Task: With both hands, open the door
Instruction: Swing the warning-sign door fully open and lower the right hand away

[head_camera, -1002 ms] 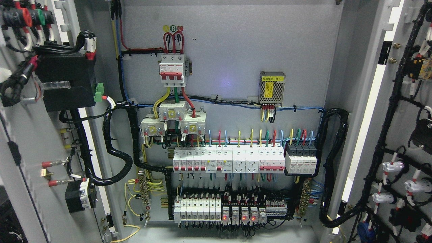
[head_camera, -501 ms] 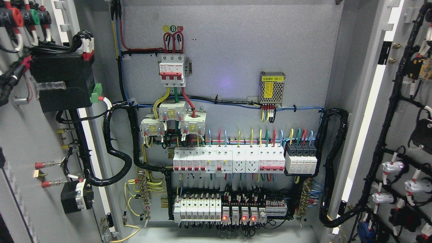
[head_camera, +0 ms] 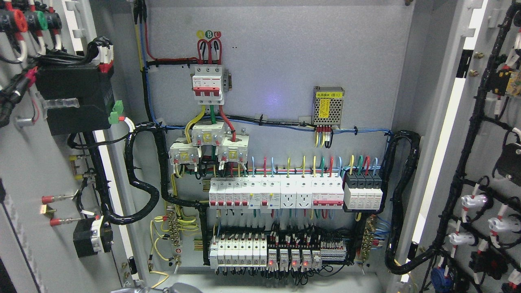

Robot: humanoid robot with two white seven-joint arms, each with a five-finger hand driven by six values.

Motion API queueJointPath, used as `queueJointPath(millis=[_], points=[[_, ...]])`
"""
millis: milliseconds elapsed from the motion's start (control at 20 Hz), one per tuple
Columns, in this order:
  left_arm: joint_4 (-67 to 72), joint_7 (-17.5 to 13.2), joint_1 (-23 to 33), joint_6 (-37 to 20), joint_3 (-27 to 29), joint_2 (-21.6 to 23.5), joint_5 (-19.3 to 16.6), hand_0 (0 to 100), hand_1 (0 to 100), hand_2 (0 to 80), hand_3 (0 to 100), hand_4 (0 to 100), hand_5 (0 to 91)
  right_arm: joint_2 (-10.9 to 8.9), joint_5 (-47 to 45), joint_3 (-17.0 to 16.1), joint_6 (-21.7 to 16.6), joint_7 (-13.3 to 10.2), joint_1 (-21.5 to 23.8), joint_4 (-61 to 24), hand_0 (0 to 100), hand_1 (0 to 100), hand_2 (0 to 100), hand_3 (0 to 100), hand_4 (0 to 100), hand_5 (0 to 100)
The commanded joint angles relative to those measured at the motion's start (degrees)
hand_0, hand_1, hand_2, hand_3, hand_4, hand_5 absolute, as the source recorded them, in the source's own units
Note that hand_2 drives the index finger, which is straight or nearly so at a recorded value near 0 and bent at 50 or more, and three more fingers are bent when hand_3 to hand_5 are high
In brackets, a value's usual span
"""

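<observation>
Cabinet [head_camera: 276, 61]: standing open, wiring and breakers [head_camera: 276, 193] showing.
Doors: left door [head_camera: 36, 171] and right door [head_camera: 488, 162] hanging wide open.
Robot hand: a grey part [head_camera: 163, 288] is peeking in at the bottom edge; grip cannot be told.

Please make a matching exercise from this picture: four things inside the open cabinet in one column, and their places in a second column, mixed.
Things:
1. big breaker with red stripe
2. metal mesh box with yellow label
3. black box
4. small red lights

Places:
A. on the left door
B. bottom row of the back panel
C. top middle of the back panel
D. right of the big breaker, lower

Pairs: 1-C, 2-D, 3-A, 4-B
</observation>
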Motion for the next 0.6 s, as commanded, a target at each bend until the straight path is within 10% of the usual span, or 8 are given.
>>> queueJointPath(millis=[0,200,401,551], points=[[-28.67,0.11,0.12,-19.93,-5.79,6.19,0.0,0,0,0.0,0,0,0.0,-7.51,-0.18,-17.03,-1.92,-0.18,7.49,-3.82,0,0,0,0,0,0],[-33.23,0.28,-1.1,-28.8,-3.95,3.22,0.0,0,0,0.0,0,0,0.0,-10.34,-0.01,-19.15,-11.76,-0.44,18.04,-11.73,0,0,0,0,0,0],[-38.68,0.11,-1.37,-34.7,-0.53,-1.8,0.0,0,0,0.0,0,0,0.0,-11.47,-0.36,-21.87,-20.0,-7.98,29.11,-18.06,0,0,0,0,0,0],[-41.76,0.11,-1.37,-39.71,1.76,-3.56,0.0,0,0,0.0,0,0,0.0,-14.9,-0.45,-24.77,-27.4,-8.71,32.73,-20.36,0,0,0,0,0,0]])
